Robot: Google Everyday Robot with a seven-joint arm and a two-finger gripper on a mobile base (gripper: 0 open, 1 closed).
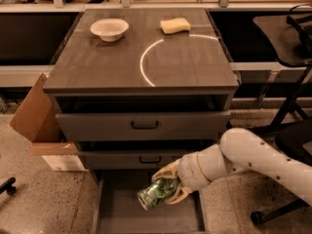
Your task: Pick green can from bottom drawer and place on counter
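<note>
The green can [155, 193] is a shiny green and silver cylinder, tilted on its side, held over the open bottom drawer [122, 217]. My gripper [171, 184] on the white arm reaches in from the right and is shut on the green can, its cream fingers above and below the can's right end. The can hangs a little above the drawer's grey floor, just below the middle drawer front. The counter [107, 65] is the dark grey wood-grain top with a thin white arc, well above the gripper.
A white bowl [109, 29] and a yellow sponge [175, 25] sit at the back of the counter. Two upper drawers [144, 126] with black handles are pulled slightly out. A cardboard box [36, 116] stands left. A black chair base [287, 126] stands right.
</note>
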